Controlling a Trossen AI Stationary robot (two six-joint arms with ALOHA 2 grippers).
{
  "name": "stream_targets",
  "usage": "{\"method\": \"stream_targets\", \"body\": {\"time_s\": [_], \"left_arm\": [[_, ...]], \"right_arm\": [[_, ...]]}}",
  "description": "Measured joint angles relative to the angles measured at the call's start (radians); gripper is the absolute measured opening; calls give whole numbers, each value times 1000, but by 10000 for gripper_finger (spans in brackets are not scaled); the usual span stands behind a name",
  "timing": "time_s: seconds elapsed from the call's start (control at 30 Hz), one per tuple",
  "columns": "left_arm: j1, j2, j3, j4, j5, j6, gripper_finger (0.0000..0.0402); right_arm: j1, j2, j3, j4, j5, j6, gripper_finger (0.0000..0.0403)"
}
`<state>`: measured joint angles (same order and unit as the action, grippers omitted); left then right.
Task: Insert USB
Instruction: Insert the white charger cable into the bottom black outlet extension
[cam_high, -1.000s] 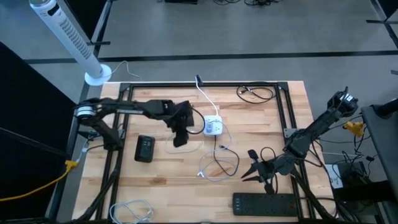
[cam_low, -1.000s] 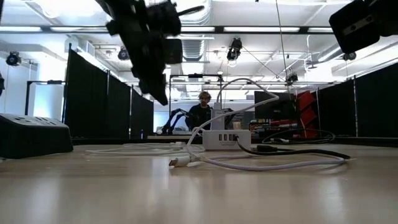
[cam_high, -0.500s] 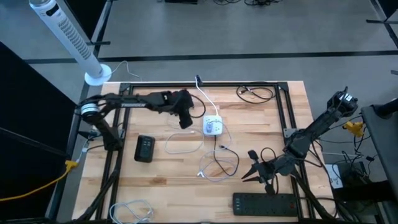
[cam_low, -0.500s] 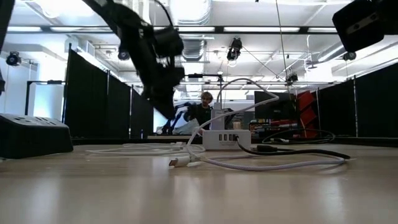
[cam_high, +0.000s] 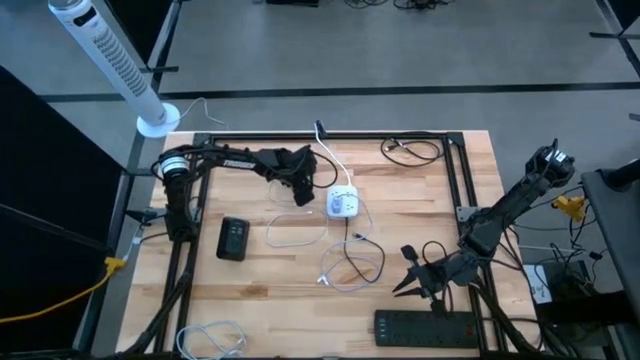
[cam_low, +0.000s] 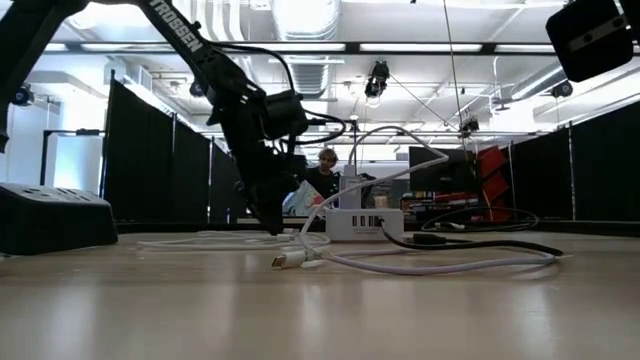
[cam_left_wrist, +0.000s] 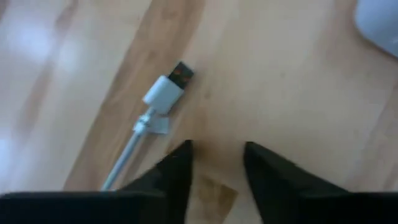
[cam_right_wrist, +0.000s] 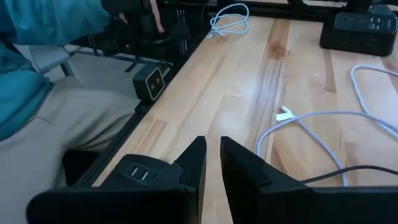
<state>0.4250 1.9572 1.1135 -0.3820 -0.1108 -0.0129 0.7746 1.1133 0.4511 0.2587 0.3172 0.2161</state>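
Note:
The white USB hub (cam_high: 343, 203) lies flat near the table's middle, its ports showing in the low view (cam_low: 364, 224). A white USB plug (cam_left_wrist: 168, 90) on a white cable lies flat on the wood. My left gripper (cam_high: 303, 197) is open just left of the hub, low over the table (cam_low: 272, 228), with the plug just ahead of its fingertips (cam_left_wrist: 217, 155). It touches nothing. My right gripper (cam_high: 403, 272) waits near the table's near right, open by a narrow gap (cam_right_wrist: 213, 165).
A black power strip (cam_high: 425, 325) lies at the near edge and a black box (cam_high: 233, 239) left of centre. Loose white cables (cam_high: 345, 265) and a black cable (cam_high: 430, 245) cross the middle. A person (cam_right_wrist: 50, 81) sits beside the table.
My left gripper has moved toward the table's far edge and come down, from well above the wood to just over it beside the hub. The arm's shoulder has swung with it. Cables and hub have stayed put.

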Motion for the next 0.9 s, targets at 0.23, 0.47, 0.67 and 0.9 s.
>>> {"method": "stream_targets", "body": {"time_s": [0.23,0.47,0.67,0.9], "left_arm": [[-29,-84,1,-41,-29,-22,4],[-83,-210,12,-36,-161,-24,0],[-83,-239,12,-21,-186,-30,5],[-69,-194,6,7,-226,12,65]], "right_arm": [[1,-5,17,3,2,-44,32],[39,-10,81,-124,23,-52,32],[169,-14,218,-383,358,-6,32],[337,-17,295,-546,714,80,32]]}}
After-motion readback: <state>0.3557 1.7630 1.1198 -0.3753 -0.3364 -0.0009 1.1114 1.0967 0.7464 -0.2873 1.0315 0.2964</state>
